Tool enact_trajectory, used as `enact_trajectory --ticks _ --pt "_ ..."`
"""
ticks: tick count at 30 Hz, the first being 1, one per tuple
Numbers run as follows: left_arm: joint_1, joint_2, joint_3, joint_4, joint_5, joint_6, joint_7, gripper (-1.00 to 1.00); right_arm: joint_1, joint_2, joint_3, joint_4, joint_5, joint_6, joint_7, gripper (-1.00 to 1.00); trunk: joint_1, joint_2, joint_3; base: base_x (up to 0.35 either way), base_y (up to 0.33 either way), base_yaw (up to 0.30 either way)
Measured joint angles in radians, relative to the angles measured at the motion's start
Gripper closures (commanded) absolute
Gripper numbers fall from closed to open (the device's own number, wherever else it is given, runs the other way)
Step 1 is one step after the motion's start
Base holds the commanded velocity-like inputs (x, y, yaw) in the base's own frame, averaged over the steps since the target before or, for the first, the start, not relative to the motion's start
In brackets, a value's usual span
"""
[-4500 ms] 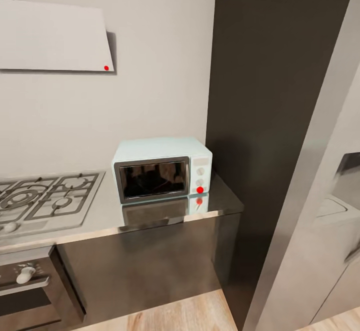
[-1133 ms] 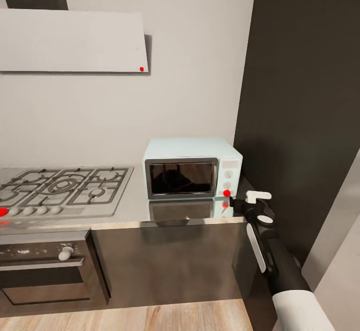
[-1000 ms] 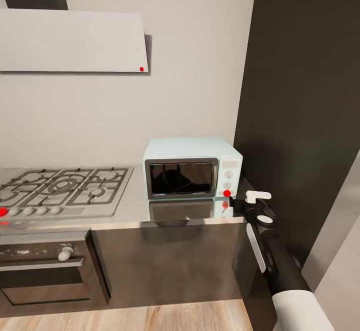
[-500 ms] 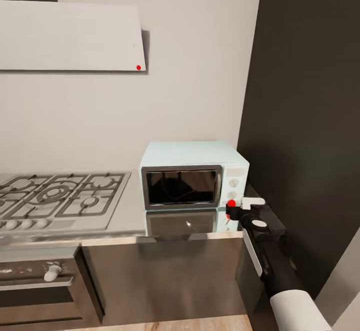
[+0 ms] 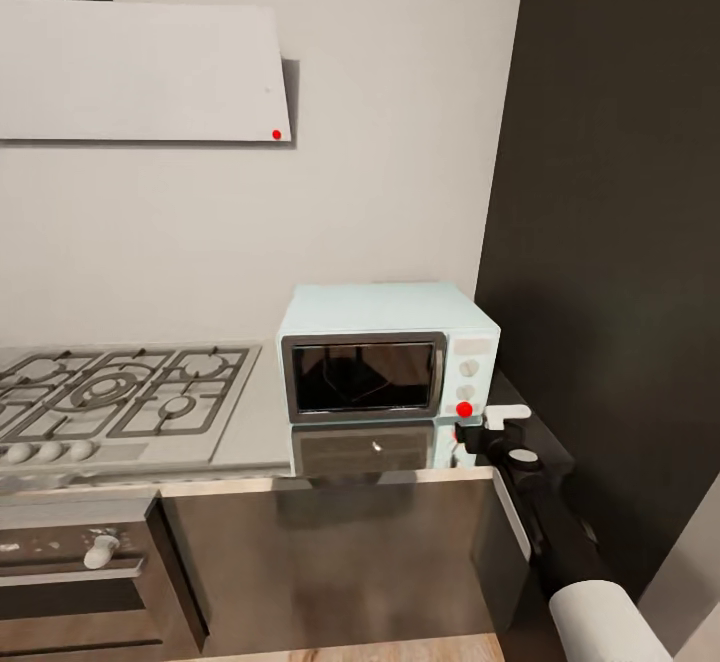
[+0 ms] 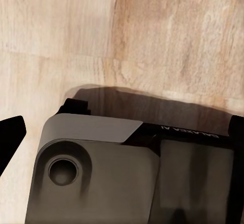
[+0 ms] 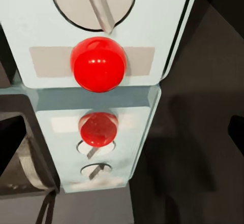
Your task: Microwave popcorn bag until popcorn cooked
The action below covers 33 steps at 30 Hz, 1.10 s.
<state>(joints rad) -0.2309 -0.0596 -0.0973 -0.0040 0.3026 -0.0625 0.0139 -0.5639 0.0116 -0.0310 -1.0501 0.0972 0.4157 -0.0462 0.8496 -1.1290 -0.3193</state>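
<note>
The microwave (image 5: pixel 388 352) sits on the tabletop (image 5: pixel 250 432), its red light (image 5: pixel 464 409) just at ten o'clock of the right claw (image 5: pixel 490 420); whether that claw is clenched, I cannot tell.

Soft, even light fills the head view, with no single lamp evident. The pale wall (image 5: pixel 380 142) at upper centre is bright; the dark panel (image 5: pixel 620 192) on the right stays deep and flat. The hood (image 5: pixel 140 72) at upper left casts a narrow shadow along its right and lower edges. The glossy countertop (image 5: pixel 400 447) at centre mirrors the microwave (image 5: pixel 385 347) and its red light (image 5: pixel 464 409). The door glass shows faint reflections. Edges look slightly soft and smeared, like a compressed render.

In the right wrist view the red light (image 7: pixel 98 64) carries small white highlights, and its reflection below is duller. The left wrist view shows a blurred shadow on the wood floor (image 6: pixel 168 36).
</note>
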Motion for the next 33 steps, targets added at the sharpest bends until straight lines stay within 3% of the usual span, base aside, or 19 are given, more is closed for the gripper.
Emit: enact_trajectory --ticks 7,23,24,33 --pt "0.0 0.0 0.0 0.0 0.0 0.0 0.0 -1.0 0.0 -0.011 -0.004 -0.002 -0.002 -0.001 0.034 -1.0 0.0 0.0 0.0 0.0 0.0 0.0" --pt "0.0 0.0 0.0 0.0 0.0 0.0 0.0 -1.0 0.0 -0.011 -0.009 -0.001 -0.006 -0.001 0.031 -1.0 0.0 0.0 0.0 0.0 0.0 0.0" --pt "0.0 0.0 0.0 0.0 0.0 0.0 0.0 -1.0 0.0 -0.011 -0.009 -0.001 -0.006 -0.002 0.03 1.0 0.0 0.0 0.0 0.0 0.0 0.0" --pt "0.0 0.0 0.0 0.0 0.0 0.0 0.0 -1.0 0.0 -0.01 -0.007 -0.012 -0.004 -0.002 0.024 1.0 0.0 0.0 0.0 0.0 0.0 0.0"
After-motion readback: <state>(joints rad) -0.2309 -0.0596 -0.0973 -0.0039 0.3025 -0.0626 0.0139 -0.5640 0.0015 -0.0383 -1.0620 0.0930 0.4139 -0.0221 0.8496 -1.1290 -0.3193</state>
